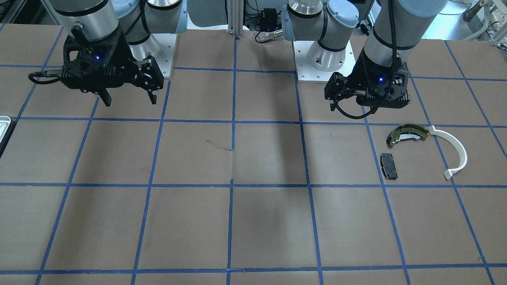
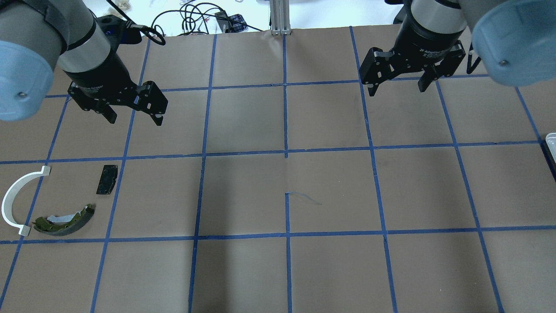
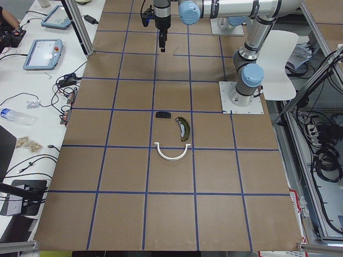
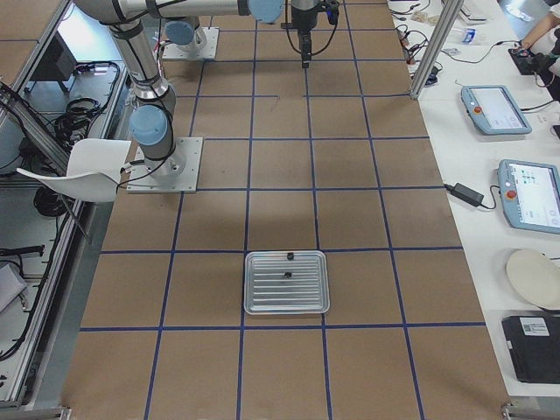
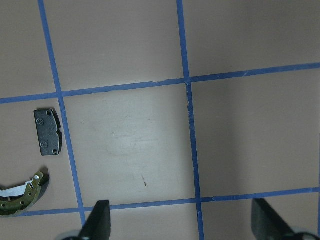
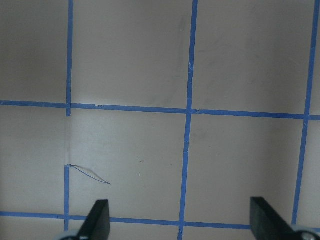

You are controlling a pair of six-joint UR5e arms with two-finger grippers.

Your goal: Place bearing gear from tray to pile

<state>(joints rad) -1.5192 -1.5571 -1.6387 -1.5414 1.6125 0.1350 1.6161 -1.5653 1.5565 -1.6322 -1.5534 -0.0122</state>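
Observation:
The silvery tray [image 4: 287, 302] lies on the table at the robot's right; its edge shows in the front-facing view [image 1: 4, 123] and the overhead view [image 2: 551, 140]. Two tiny black bits lie on it; the middle one looks like the bearing gear [image 4: 286, 276], too small to tell. The pile is at the robot's left: an olive-gold brake shoe [image 2: 65, 222], a white arc [image 2: 12, 201] and a black pad [image 2: 107, 179]. My left gripper [image 2: 134, 118] is open and empty, above and beyond the pad. My right gripper [image 2: 396, 89] is open and empty, far from the tray.
Brown paper with a blue tape grid covers the table [image 2: 286, 182]. The arms' base plates [image 1: 324, 63] stand at the robot's side. An aluminium post [image 2: 280, 17] stands at the far edge. Tablets and cables lie on side benches [image 4: 499, 114].

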